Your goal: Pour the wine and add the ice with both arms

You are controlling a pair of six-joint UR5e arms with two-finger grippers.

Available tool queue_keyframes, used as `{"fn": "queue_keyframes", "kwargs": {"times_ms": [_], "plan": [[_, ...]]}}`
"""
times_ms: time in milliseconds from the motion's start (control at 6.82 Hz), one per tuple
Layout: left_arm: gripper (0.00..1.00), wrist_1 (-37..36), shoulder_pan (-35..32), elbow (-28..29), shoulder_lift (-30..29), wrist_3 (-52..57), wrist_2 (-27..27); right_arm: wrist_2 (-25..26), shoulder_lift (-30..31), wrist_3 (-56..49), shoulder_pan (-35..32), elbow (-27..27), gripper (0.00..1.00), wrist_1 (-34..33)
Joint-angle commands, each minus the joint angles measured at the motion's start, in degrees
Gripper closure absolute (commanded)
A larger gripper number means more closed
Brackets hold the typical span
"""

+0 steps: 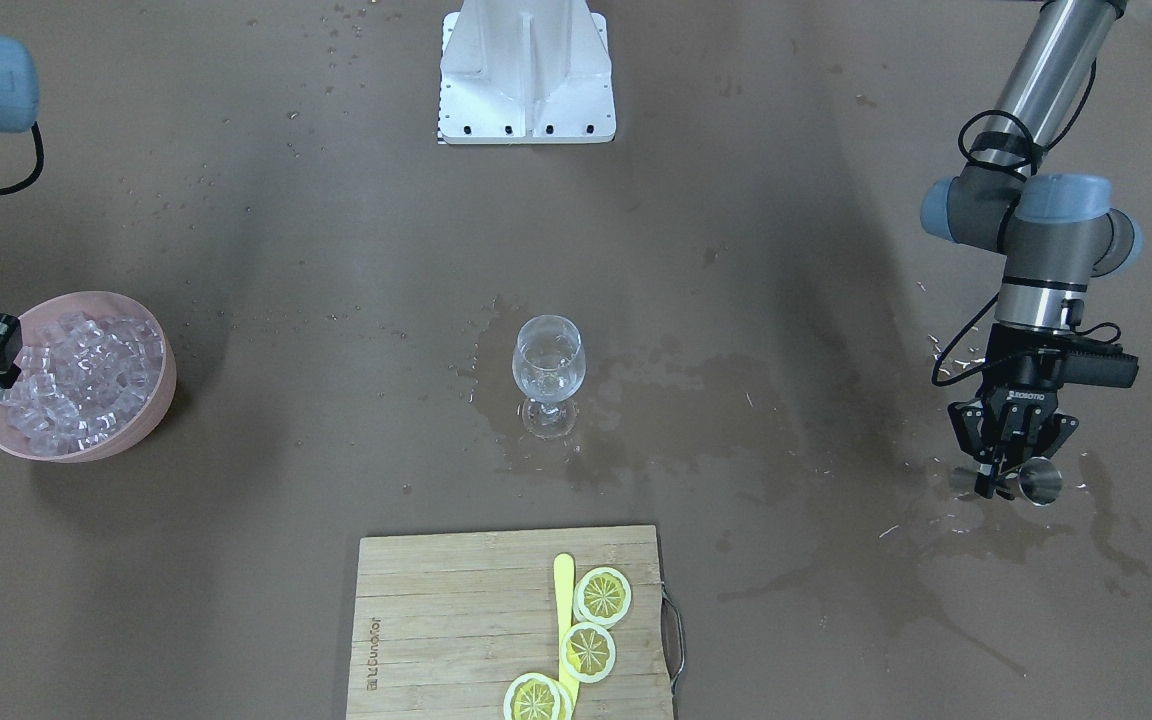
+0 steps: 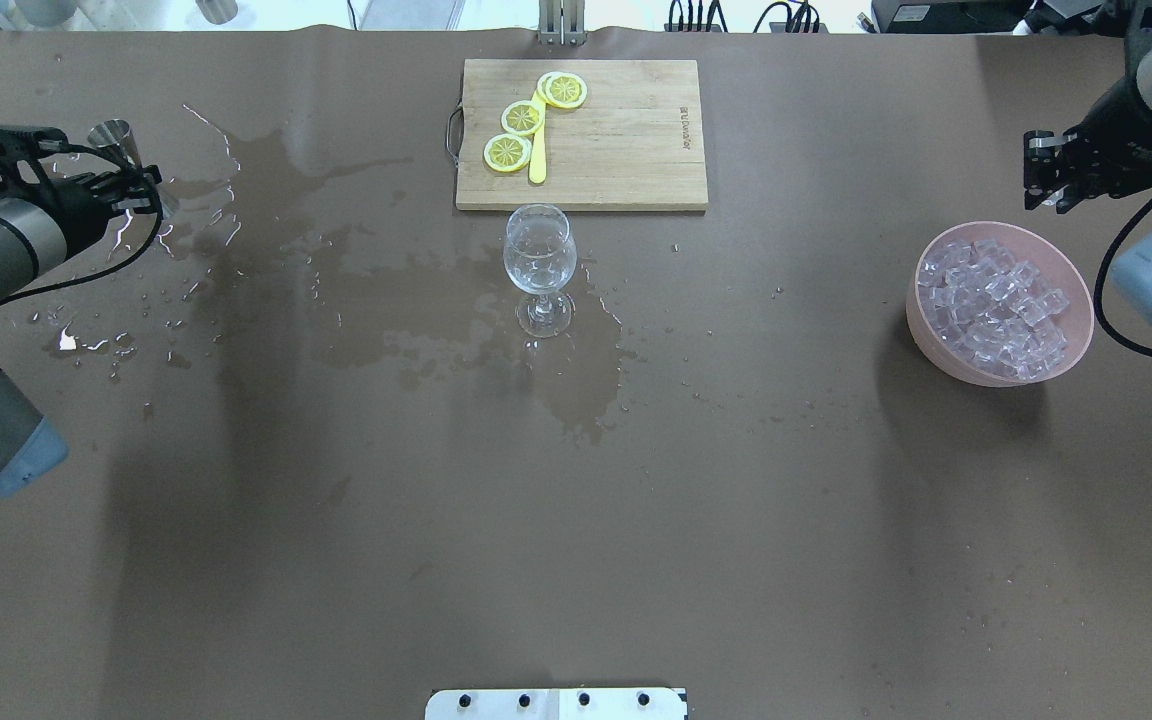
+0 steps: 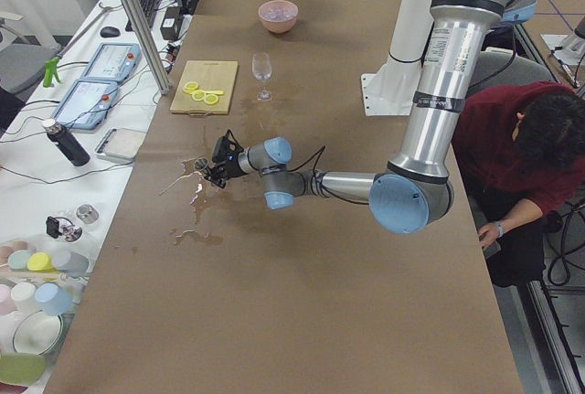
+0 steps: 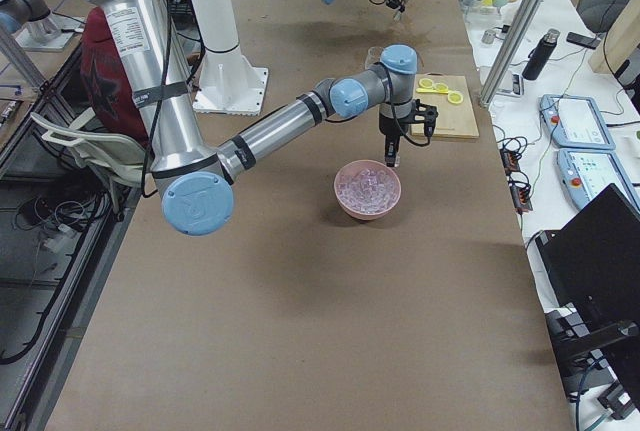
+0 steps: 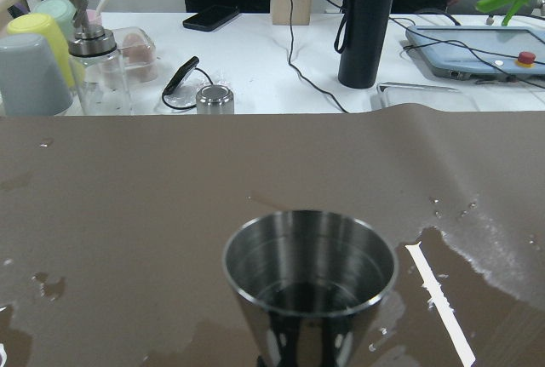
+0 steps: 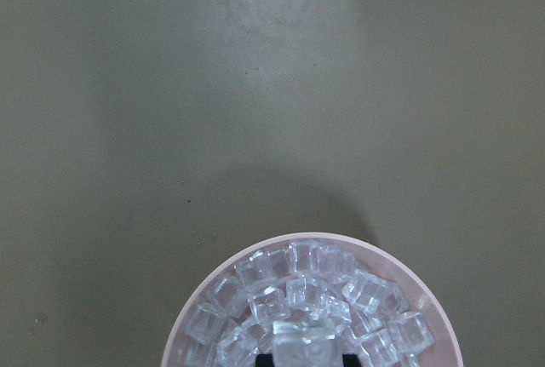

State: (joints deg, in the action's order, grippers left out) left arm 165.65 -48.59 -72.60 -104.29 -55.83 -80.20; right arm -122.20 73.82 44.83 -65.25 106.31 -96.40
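Looks like you're on both halves of the job now. The wine glass (image 1: 548, 365) stands upright mid-tabletop (image 2: 576, 520) with the pour still to come. Your right arm (image 4: 280, 126) hangs over the pink bowl (image 1: 161, 400), its jaws pinched on one glossy clear cube (image 6: 304, 343), just above the heap of ice (image 2: 996, 305). Next you need a level carry across to the glass and a release right over its narrow rim. The cube is slick and hard-faceted and the glass is thin and tall on its stem, so I'd let go low and centred. Your left arm (image 3: 343, 182) is out at the far end. Its jaws seem closed on the waist of a polished steel jigger (image 5: 311, 273), a flared cone held mouth up, but I can't tell if there's any liquid in it. Watch out, there are wet puddles (image 2: 266, 180) all over that brown tabletop.
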Motion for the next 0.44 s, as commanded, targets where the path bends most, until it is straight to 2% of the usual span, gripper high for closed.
{"fn": "queue_keyframes", "kwargs": {"times_ms": [0, 293], "plan": [[1.00, 0.0, 0.0, -1.9, -3.6, -0.2, -0.3, 0.6, 0.0, -0.8, -0.6, 0.8, 0.73, 0.1], [1.00, -0.4, 0.1, -7.0, -3.9, -0.2, -0.4, 2.6, 0.5, -4.5, -0.4, 1.4, 0.73, 0.3]]}}
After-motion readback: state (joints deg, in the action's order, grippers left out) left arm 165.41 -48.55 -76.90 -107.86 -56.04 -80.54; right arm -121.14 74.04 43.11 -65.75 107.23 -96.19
